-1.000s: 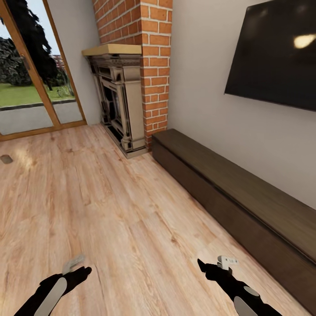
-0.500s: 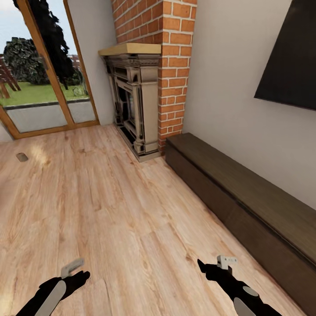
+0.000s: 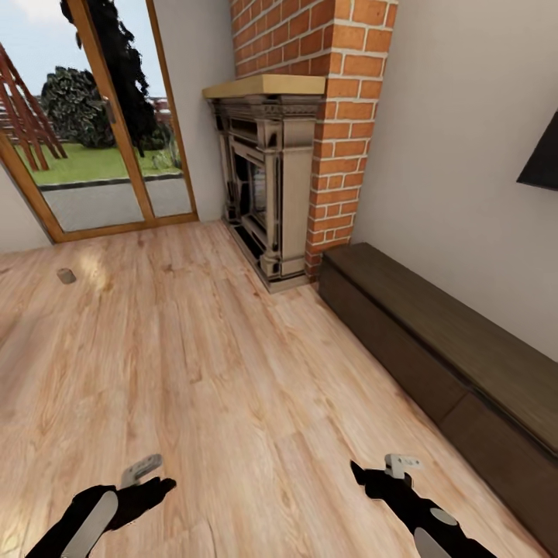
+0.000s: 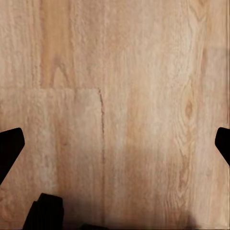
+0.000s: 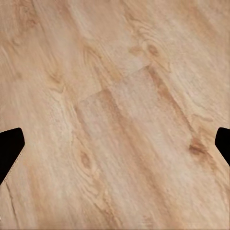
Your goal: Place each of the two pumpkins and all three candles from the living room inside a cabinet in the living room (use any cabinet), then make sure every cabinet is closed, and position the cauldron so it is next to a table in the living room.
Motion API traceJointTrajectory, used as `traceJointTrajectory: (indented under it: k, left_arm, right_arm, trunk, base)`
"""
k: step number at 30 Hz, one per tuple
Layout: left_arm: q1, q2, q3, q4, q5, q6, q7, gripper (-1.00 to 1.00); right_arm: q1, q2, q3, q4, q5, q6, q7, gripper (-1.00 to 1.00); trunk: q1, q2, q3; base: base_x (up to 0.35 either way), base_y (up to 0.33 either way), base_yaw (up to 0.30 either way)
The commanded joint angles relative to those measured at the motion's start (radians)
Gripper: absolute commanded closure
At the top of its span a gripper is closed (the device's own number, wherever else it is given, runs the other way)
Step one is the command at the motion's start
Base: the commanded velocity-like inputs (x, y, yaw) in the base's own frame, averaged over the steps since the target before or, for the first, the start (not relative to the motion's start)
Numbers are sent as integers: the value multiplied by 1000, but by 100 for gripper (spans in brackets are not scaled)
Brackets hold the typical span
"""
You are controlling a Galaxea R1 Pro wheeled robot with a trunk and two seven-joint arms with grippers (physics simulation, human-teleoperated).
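The wooden floor [image 3: 201,372] is the largest thing in sight, pale planks running from the robot's arms out to the far wall. The head view takes in the whole room end; each wrist view gives just planks beneath the fingers, seen close, grain and board joints plain.

Ahead and to the right of the right gripper [image 3: 380,474] runs the cabinet [image 3: 434,349], a long low dark-brown unit set against the pale wall, its fronts flush and shut as far as can be seen. Beyond the cabinet's far end, further ahead of that gripper, rises the brick chimney [image 3: 341,116] with the ornate beige fireplace [image 3: 267,194] at its foot, standing just beside the cabinet's end. Far ahead of the left gripper [image 3: 143,484] is the glass door [image 3: 101,124] in its wooden frame, with lawn and trees behind it. A dark corner of a wall screen [image 3: 541,159] shows high up, above the cabinet and well to the right of the right gripper. A small grey object [image 3: 67,275] lies on the floor far ahead of the left gripper, too small to identify.

In the left wrist view the left gripper [image 4: 115,143] has its fingers spread wide, dark tips at opposite edges, nothing between them but floor. The right gripper [image 5: 115,143] is likewise spread wide and empty. Bare floor lies between both grippers and the cabinet.
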Motion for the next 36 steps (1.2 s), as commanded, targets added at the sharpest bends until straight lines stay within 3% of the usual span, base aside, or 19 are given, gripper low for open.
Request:
traceJointTrajectory:
  k: [1, 5, 7, 9, 12, 26, 32, 34, 36]
  left_arm:
    - [-1, 1, -4, -16, 9, 17, 7, -100]
    - [-1, 11, -7, -109, 3, 95, 4, -100]
    - [-20, 33, -5, -133, -1, 162, 4, -100]
    - [-39, 59, -4, -134, 1, 187, 3, -100]
    - [-53, 71, -5, -140, 5, 202, 1, -100]
    - [-59, 70, 5, -121, 20, 206, 1, -100]
    - [-59, 66, 7, -38, 21, 194, 0, -100]
    - [-59, 59, 6, 31, 18, 167, -1, -100]
    - [-59, 45, 4, 108, 13, 88, 0, -100]
  right_arm:
    - [-1, -1, 4, -1, -6, 1, -8, -100]
    - [-1, -1, 4, 1, -5, 1, -8, -100]
    - [-1, -1, 4, 1, -4, 0, -8, -100]
    - [-1, -1, 4, 1, -4, 0, -8, -100]
    - [-1, -2, 4, 1, -4, 0, -8, -100]
    - [-1, -1, 4, 1, -3, 0, -8, -100]
    - [-1, -1, 4, 1, -3, 0, -8, -100]
    - [-1, -1, 5, 0, -3, 0, -8, -100]
    - [-1, -1, 5, -1, -2, 0, -9, -100]
  trunk:
    - [0, 0, -1]
    - [0, 0, -1]
    - [0, 0, -1]
    - [0, 0, -1]
    - [0, 0, -1]
    - [0, 0, -1]
    - [0, 0, -1]
    - [0, 0, -1]
    - [0, 0, -1]
  base:
    - [287, 175, 3]
    - [281, 173, 1]
    - [272, 179, 0]
    - [268, 181, 0]
    - [260, 180, 0]
    - [258, 180, 0]
    - [265, 226, 0]
    - [280, 201, 0]
    - [307, 89, 0]
